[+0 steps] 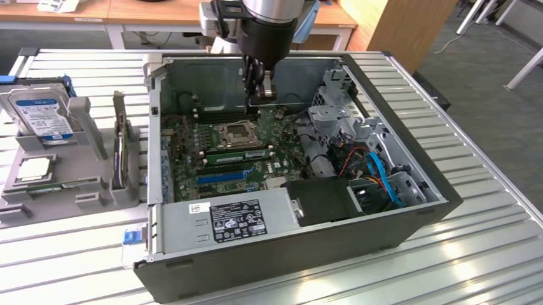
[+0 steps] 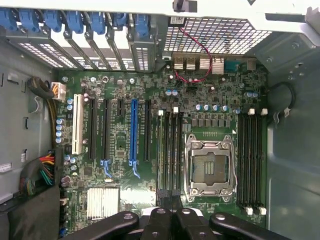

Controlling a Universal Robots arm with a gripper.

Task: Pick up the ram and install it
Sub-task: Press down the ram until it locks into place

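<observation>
Well away from the claw (image 1: 261,96), at the exterior view's left, a grey holder (image 1: 93,190) on the desk (image 1: 475,254) carries one hard drive (image 1: 41,114) and one chip (image 1: 32,168). Inside the case (image 1: 297,254), one ram (image 1: 238,152) stands slotted just beside the socket (image 1: 238,132), near the claw, which is pressed together and empty. The wrist view shows the socket bare.

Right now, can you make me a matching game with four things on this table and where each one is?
Things:
1. silver hard drive with blue-and-white label
2. square silver processor chip
3. black robot gripper
4. bright blue cables

Places:
A. inside the dark computer case, over the green motherboard
B. flat on the grey tray, outside the case
C. inside the case, toward the exterior view's right
D. standing in the grey holder, outside the case

Pairs: 1-D, 2-B, 3-A, 4-C
</observation>
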